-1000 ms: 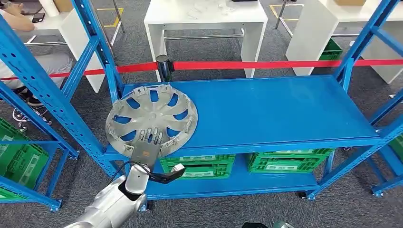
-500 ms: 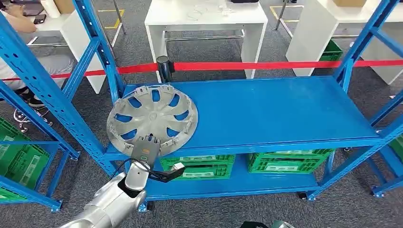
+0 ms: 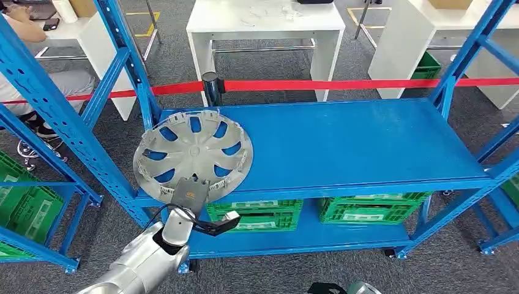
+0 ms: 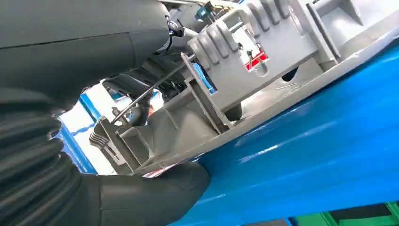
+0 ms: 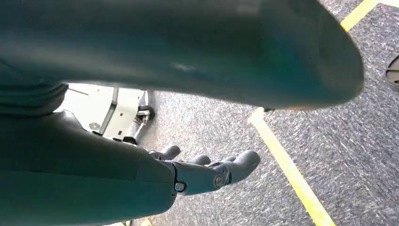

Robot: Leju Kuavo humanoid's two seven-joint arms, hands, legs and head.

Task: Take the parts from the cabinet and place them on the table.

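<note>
Left hand [image 3: 188, 193] grips the near rim of the hubcap [image 3: 193, 154]; in the left wrist view we see the thumb [image 4: 155, 190] tucked under the rim edge and the fingers over the top, so it's closed on the part. Right hand [image 5: 207, 172] hangs by the floor, fingers loosely apart, holding nothing.

The hubcap sits at the left near corner of the blue shelf [image 3: 355, 147], its near edge over the shelf lip, apparently tilted up slightly. We judge it light, thin moulded plastic: stiff enough to lift by one edge, but it'll flex and the clip tabs around the rim look breakable. The rim between spokes is the sensible hold; the smooth face looks slippery.

The shelf surface is smooth painted metal. Green crates [image 3: 257, 214] sit below. Red barrier tape [image 3: 343, 84] and white tables [image 3: 263, 24] lie beyond, on grey carpet.
</note>
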